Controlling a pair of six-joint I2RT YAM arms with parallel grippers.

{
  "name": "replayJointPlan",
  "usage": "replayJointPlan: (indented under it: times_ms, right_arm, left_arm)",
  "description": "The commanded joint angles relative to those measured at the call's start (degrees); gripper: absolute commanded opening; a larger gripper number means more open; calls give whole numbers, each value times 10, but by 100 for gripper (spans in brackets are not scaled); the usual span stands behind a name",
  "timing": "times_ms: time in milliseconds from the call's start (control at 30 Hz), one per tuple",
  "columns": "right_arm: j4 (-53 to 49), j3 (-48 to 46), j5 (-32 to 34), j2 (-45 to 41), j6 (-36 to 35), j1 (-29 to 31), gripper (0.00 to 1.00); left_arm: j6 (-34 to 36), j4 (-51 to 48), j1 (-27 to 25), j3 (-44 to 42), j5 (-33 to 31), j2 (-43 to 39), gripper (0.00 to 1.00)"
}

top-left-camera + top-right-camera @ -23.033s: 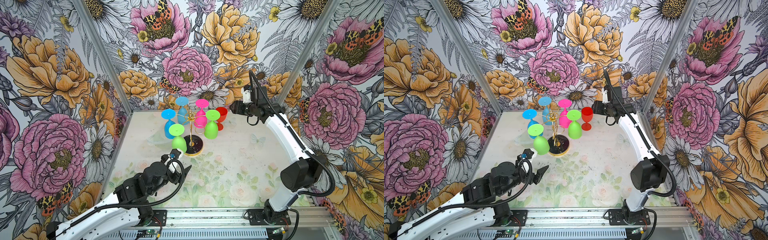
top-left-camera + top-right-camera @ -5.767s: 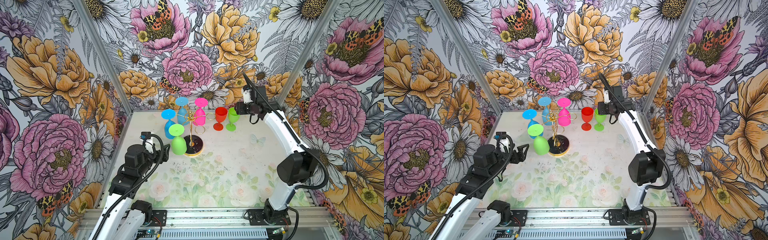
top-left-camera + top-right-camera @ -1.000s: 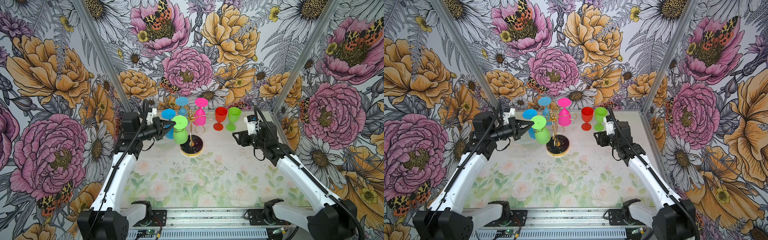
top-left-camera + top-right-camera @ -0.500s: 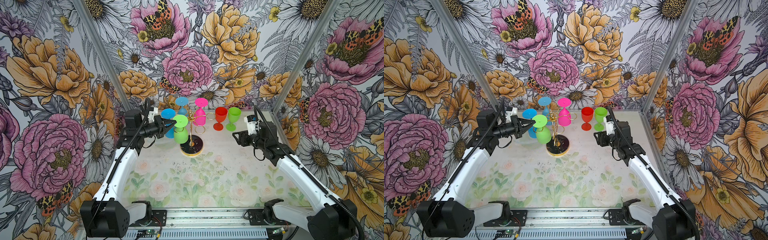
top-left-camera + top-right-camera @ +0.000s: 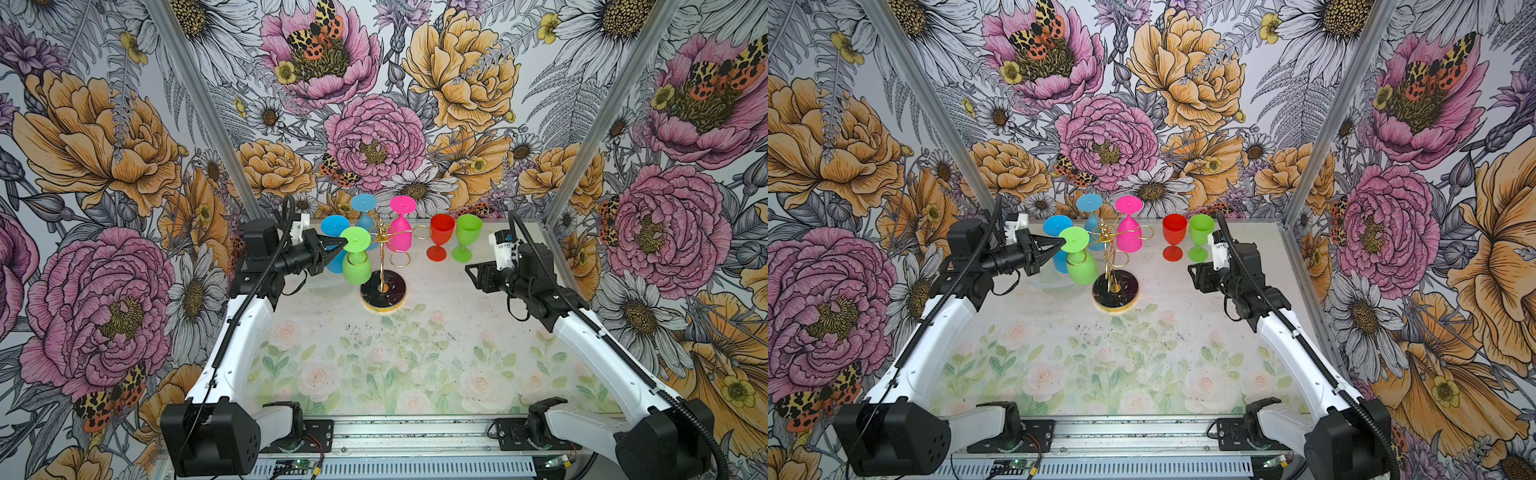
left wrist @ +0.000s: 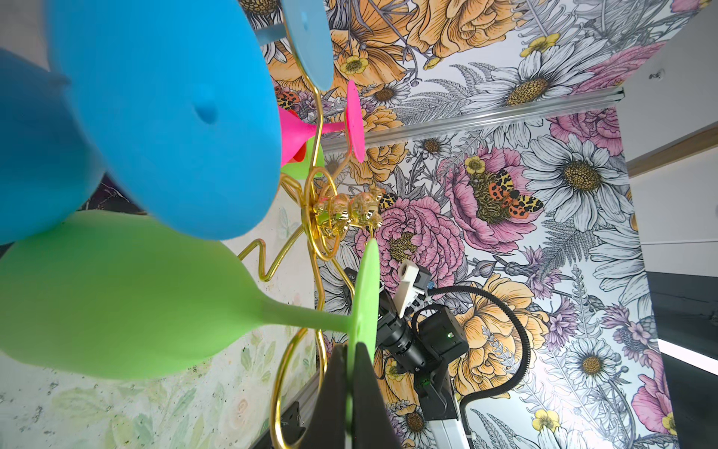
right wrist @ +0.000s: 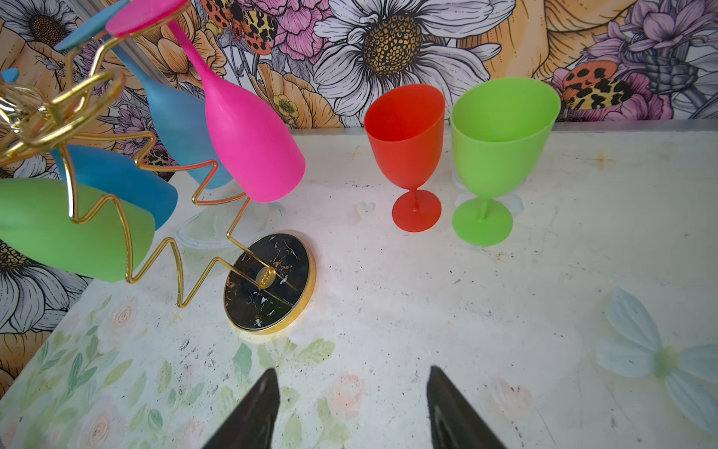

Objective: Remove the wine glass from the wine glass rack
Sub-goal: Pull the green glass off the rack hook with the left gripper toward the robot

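Note:
The gold wine glass rack (image 5: 383,286) (image 5: 1115,291) (image 7: 268,283) stands on its round black base at the back middle of the table. A green wine glass (image 5: 356,266) (image 5: 1081,268) (image 6: 116,295) (image 7: 58,225) hangs upside down in a front-left wire loop. My left gripper (image 5: 343,246) (image 5: 1059,246) (image 6: 351,350) reaches in from the left and is shut on the rim of that glass's round foot. Two blue glasses (image 5: 334,226) (image 5: 364,205) and a pink glass (image 5: 401,235) also hang on the rack. My right gripper (image 5: 471,272) (image 7: 351,383) hovers open and empty over the table, right of the rack.
A red glass (image 5: 441,239) (image 7: 408,147) and a second green glass (image 5: 467,237) (image 7: 501,136) stand upright side by side near the back wall, right of the rack. Flowered walls close the table (image 5: 415,353) in at the back and on both sides.
Over the last second my left gripper has shifted slightly, still clamped on the green glass's foot. The right arm has held still.

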Motion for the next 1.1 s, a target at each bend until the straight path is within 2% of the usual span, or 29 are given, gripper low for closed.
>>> replayJointPlan:
  times_ms: [0, 333, 700, 900, 1067]
  right_arm:
    - [24, -8, 7, -10, 4, 3, 61]
    - [30, -10, 3, -10, 7, 4, 61]
    - [35, -15, -3, -12, 12, 6, 61]
    - [35, -21, 0, -26, 12, 7, 61]
    - [35, -25, -1, -31, 12, 7, 61]
  left_arm:
    - [-7, 5, 11, -8, -10, -25, 0]
    - [-12, -4, 32, -52, 0, -83, 0]
    - [-14, -25, 112, -117, 49, -177, 0]
    - [55, -102, 117, -123, 87, -197, 0]
    - [73, -116, 116, -138, 133, -216, 0]
